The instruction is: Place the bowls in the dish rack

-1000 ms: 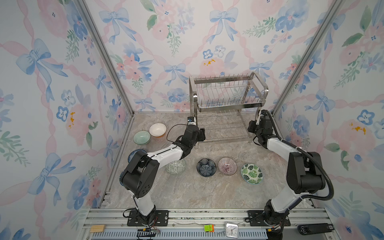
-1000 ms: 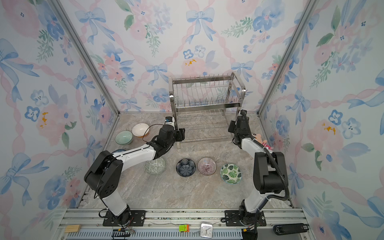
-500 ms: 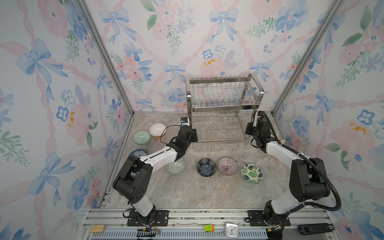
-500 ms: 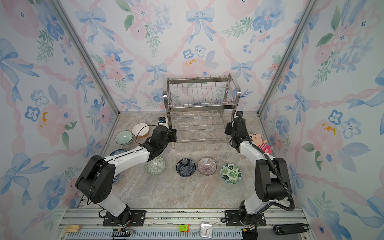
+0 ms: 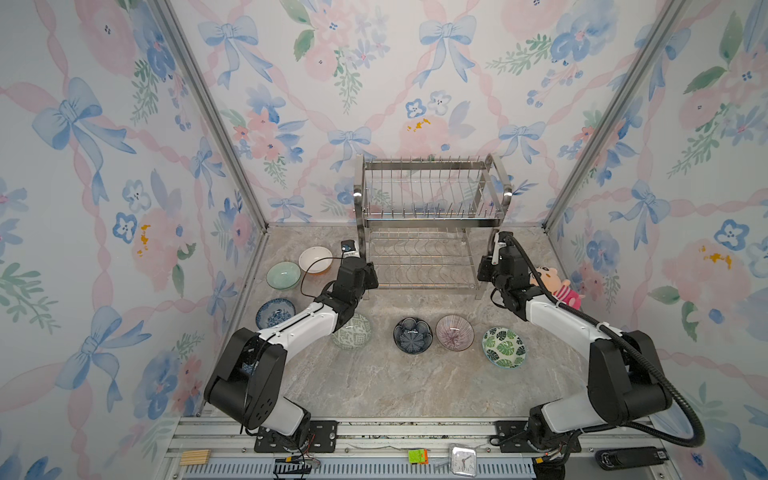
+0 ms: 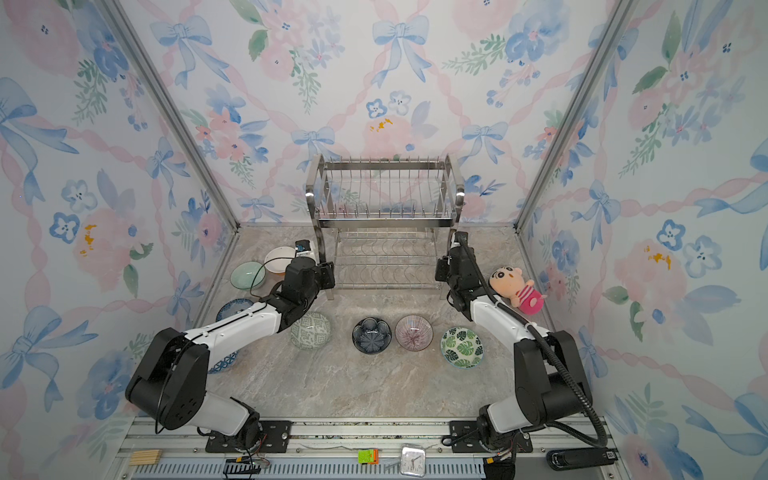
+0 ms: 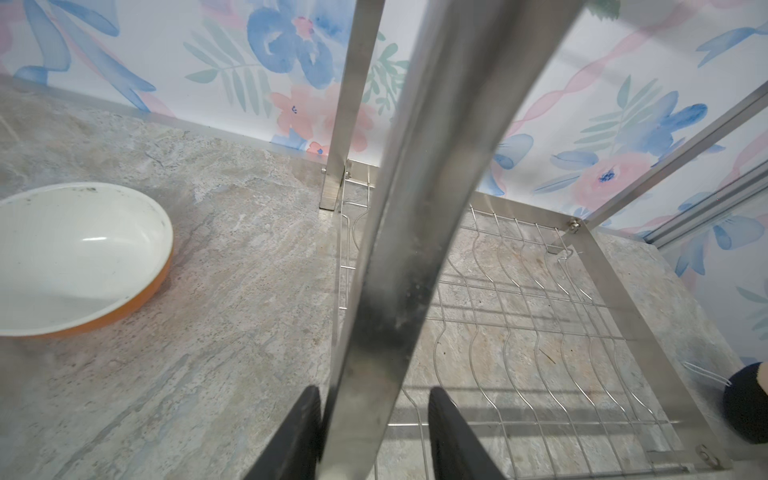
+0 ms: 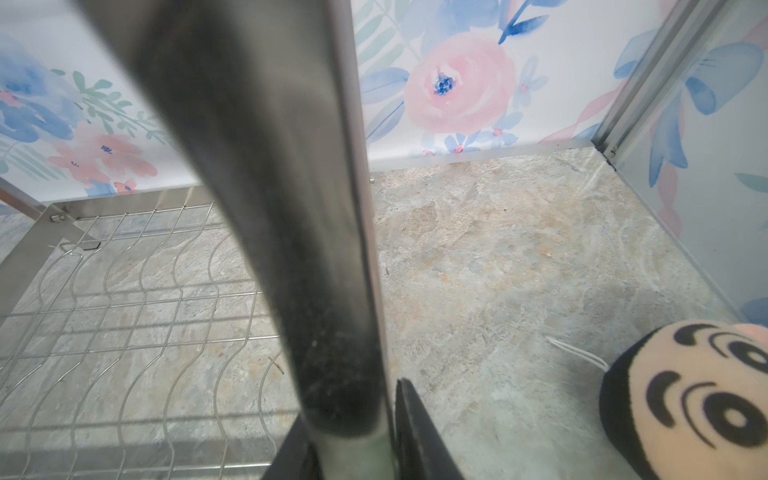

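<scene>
There's the left arm (image 5: pixel 299 328): glossy white shells on the long links, fat rounded black housings at the joints, a thin black wire (image 5: pixel 302 278) by the wrist. The right arm (image 5: pixel 557 318) has the same white and black, plus a thick ribbed black hose (image 5: pixel 700 432). There are black bolted base plates (image 5: pixel 324 432). The left gripper (image 7: pixel 372 436) shows matte black wedge fingers (image 7: pixel 299 436).
</scene>
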### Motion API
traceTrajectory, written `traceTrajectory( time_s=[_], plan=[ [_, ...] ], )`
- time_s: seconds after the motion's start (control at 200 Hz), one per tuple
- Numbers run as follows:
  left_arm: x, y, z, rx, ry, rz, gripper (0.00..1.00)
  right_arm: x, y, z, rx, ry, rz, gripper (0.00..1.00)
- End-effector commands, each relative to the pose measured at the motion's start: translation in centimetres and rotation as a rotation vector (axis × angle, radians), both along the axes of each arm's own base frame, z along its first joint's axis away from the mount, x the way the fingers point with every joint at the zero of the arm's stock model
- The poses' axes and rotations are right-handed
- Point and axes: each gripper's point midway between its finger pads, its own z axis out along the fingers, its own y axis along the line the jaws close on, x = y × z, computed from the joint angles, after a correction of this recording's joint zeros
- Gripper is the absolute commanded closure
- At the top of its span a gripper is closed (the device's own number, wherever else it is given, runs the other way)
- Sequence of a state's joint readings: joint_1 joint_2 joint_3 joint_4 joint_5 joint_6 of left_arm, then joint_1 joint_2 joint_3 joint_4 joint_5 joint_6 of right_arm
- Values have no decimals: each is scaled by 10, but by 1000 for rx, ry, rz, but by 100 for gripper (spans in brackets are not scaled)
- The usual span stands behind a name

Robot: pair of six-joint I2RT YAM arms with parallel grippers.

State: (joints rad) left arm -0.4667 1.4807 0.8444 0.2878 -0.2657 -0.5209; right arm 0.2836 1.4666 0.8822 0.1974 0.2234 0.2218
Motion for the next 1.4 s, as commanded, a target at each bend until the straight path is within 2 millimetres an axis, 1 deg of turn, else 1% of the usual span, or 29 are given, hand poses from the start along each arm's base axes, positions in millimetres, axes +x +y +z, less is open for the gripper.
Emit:
traceTrajectory(
  time_s=[0.0, 0.07, 0.17, 0.33, 0.36, 0.445, 0.52, 0.585, 0.665, 0.755, 0.9, 0.96, 1.09, 1.28, 1.395],
  plan=[
    [-9, -8, 3, -36, 5, -51, 55, -13, 23, 13, 68, -23, 55, 74],
    [-10, -6, 2, -40, 10, -52, 55, -16, 22, 12, 79, -20, 49, 75],
    [-9, -10, 2, -52, 17, -70, 55, -12, 22, 10, 66, -21, 45, 75],
    [-8, -16, 1, -81, 31, -88, 55, 3, 23, 2, 14, -4, 50, 77],
    [-8, -17, 0, -82, 34, -90, 55, 6, 23, -1, 1, 7, 52, 80],
    [-8, -18, 1, -90, 34, -95, 55, 13, 23, -4, -23, 20, 53, 81],
    [-8, -20, 3, -96, 34, -103, 55, 19, 20, -5, -30, 21, 45, 81],
    [-7, -20, 3, -96, 34, -102, 55, 22, 16, -5, -32, 29, 39, 85],
    [-7, -19, 4, -92, 35, -95, 54, 21, 15, -4, -28, 28, 40, 85],
    [-7, -19, 4, -94, 34, -95, 53, 20, 14, -6, -36, 31, 44, 82],
    [-7, -15, 3, -79, 37, -81, 51, 19, 8, -5, -41, 40, 39, 80],
    [-8, -13, 2, -71, 42, -73, 49, 18, 8, -4, -36, 40, 43, 80],
    [-8, -12, 1, -65, 49, -72, 48, 18, 5, -3, -38, 40, 43, 77],
    [-9, -12, 3, -59, 62, -70, 45, 22, -1, -6, -33, 53, 38, 76],
    [-9, -12, 5, -54, 66, -71, 44, 21, -4, -6, -29, 56, 32, 76]
  ],
)
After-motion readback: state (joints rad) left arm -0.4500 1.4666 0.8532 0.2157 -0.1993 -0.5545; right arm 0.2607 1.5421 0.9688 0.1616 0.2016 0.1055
